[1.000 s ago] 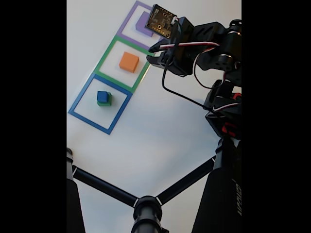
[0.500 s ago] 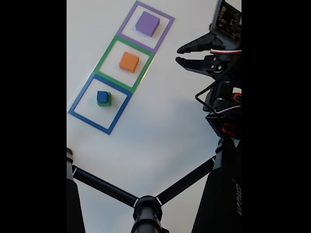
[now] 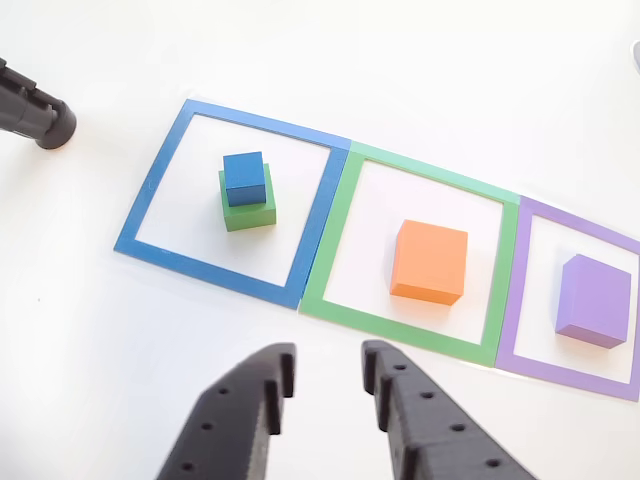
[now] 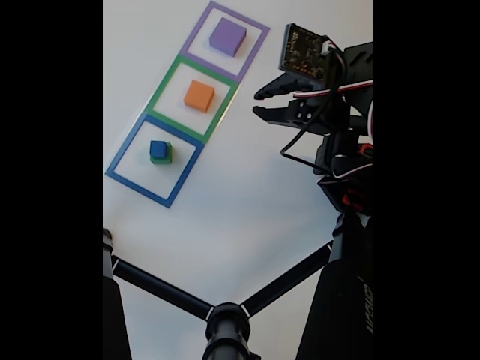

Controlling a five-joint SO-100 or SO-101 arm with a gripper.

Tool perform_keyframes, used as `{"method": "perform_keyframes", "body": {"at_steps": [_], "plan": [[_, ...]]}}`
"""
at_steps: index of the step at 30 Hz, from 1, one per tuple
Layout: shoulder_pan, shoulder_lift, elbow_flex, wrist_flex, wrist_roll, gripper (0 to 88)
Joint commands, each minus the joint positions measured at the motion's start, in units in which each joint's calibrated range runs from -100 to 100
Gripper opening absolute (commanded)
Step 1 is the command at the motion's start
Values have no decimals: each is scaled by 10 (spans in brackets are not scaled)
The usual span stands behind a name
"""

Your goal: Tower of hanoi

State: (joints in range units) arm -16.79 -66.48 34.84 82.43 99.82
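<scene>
On the white counter (image 3: 120, 380), three taped square outlines are laid in a row. The small blue cube (image 3: 243, 178) is stacked on the matte green square block (image 3: 250, 212) inside the blue tape outline (image 3: 133, 220). The orange square block (image 3: 430, 262) is seen inside the green tape outline (image 3: 328, 250), and the flat purple square block (image 3: 594, 300) inside the purple tape outline (image 3: 508, 330). The black fingers (image 3: 325, 372) are held slightly parted and empty, above bare counter just beside the outlines.
</scene>
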Motion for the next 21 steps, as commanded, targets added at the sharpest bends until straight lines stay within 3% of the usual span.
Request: {"method": "perform_keyframes", "body": {"at_steps": [1, 8, 13, 21], "plan": [[-1, 17, 92, -119, 2, 149], [0, 50, 312, -439, 2, 291], [-11, 125, 450, -743, 2, 317], [-13, 345, 495, -1063, 2, 318]]}}
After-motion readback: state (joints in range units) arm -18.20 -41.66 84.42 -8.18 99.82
